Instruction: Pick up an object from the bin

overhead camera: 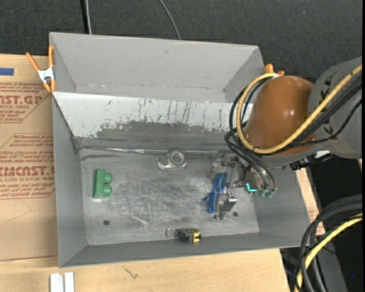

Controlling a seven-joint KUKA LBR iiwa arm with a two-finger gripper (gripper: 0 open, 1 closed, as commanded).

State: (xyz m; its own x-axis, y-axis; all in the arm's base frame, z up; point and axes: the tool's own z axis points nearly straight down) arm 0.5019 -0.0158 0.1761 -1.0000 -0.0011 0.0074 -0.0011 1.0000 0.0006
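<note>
Nearest to us, right up against the front wall of the bin, we've got a small black piece with a yellow end, lying flat on the floor and well apart from everything else.

A bit further in, on the right side of the floor, is a blue thing, longish and lying at a slight tilt. The gripper is down at floor level just beside it, on its right and touching or very nearly so. Honestly we can't tell if the gripper is apart or together, or whether it's got the blue thing clamped; the metal bits and wiring bunch up too much there. There's a little teal spot on the wrist hardware just right of that.

Way over on the left side, about the same depth, a green block with two rounded bumps on its right edge sits on its own.

Further back, near where the floor meets the sloping back wall, a small silvery metal ring lies roughly mid-bin.

The floor is scuffed and scratched all over, and the back wall has dark streaks running down it.

Above the right rear corner hangs the arm's rounded orange cover, with black and yellow cables looped around it.
</note>
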